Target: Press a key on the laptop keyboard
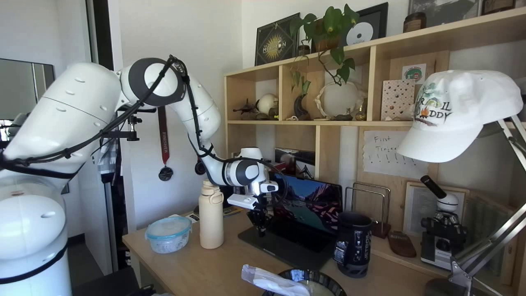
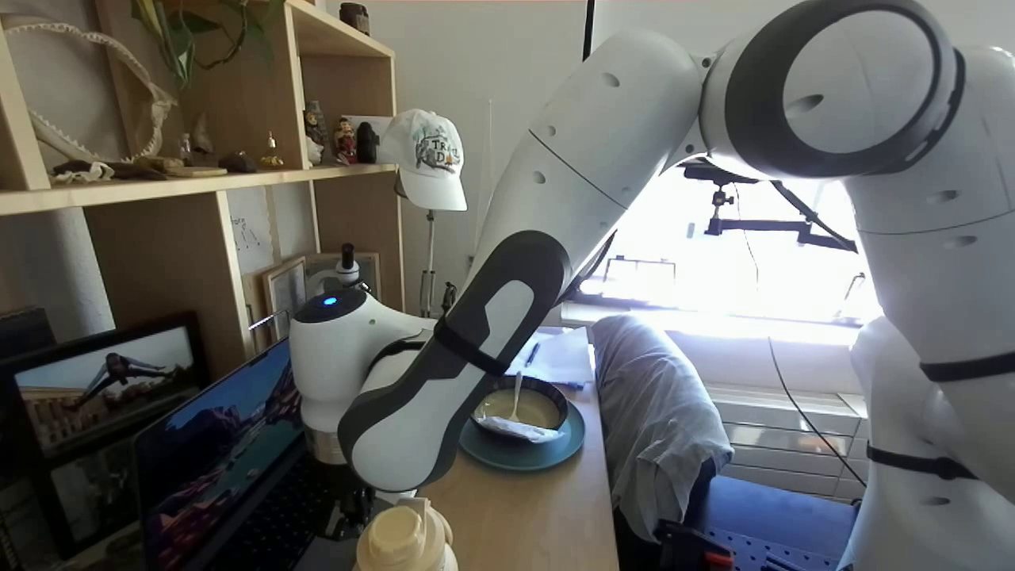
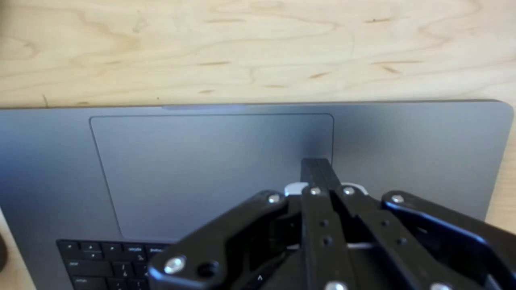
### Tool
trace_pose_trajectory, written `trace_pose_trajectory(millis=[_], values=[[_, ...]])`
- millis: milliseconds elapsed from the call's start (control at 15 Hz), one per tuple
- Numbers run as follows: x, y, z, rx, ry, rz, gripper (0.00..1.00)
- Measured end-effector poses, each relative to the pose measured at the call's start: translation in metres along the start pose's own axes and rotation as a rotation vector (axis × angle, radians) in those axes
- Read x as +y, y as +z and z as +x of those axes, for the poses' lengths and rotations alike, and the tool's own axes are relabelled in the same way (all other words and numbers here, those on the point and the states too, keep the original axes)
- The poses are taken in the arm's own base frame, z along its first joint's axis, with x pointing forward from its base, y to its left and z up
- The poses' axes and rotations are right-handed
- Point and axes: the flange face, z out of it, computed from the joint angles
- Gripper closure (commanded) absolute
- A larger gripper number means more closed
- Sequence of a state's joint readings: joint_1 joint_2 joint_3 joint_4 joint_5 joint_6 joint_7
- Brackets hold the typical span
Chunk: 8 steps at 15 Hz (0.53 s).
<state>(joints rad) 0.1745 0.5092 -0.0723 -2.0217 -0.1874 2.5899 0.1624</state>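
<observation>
The black laptop keyboard shows at the lower left of the wrist view, with much of it hidden behind my gripper or out of frame. In both exterior views the keyboard lies in front of the lit laptop screen. My gripper is shut and empty, its two fingertips together. It is over the laptop's touchpad near one side edge of the pad, beside the keys. In both exterior views the gripper points down close above the laptop deck; contact cannot be told.
A cream bottle stands close beside the laptop and arm. A lidded container sits beyond it. A dark mug stands at the laptop's far side. A bowl on a blue plate is further along the desk.
</observation>
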Motion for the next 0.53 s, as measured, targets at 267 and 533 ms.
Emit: trace_pose_trajectory(millis=[267, 533], values=[[0.0009, 0.0082, -0.0070, 0.003, -0.001, 0.000, 1.00], [0.0070, 0.0102, -0.0074, 0.031, 0.014, -0.001, 1.00]])
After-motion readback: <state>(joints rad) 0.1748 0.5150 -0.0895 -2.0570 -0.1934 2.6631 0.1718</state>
